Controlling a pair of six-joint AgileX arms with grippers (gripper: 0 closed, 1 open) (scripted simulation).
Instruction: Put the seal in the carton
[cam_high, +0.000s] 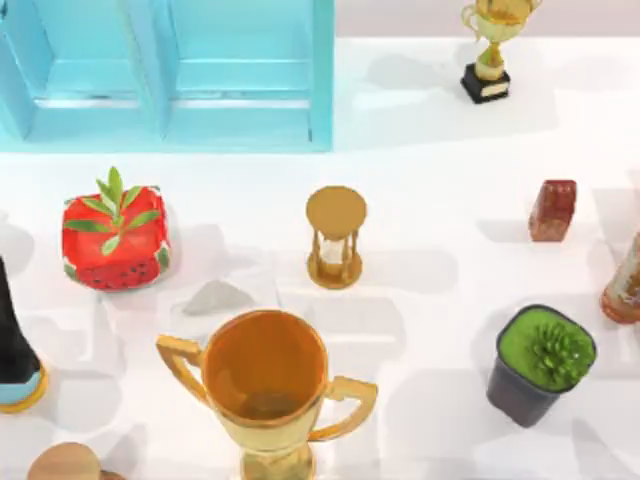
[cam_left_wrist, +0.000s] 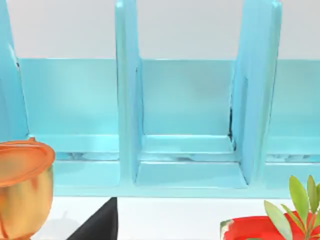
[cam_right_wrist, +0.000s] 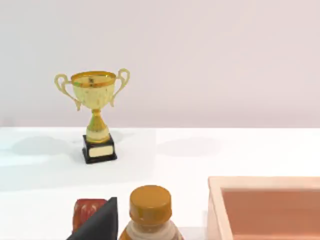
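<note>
The seal (cam_high: 552, 210) stands upright and untouched at the table's (cam_high: 440, 250) three o'clock, awaiting pickup; neither gripper's finger state can be told.

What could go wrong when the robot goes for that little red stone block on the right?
The seal stands close to an orange-brown bottle at the table's right edge, so a reaching arm might knock the bottle over. The potted succulent also sits nearby. The seal is small and upright, so a slightly off grasp could topple it.
</note>
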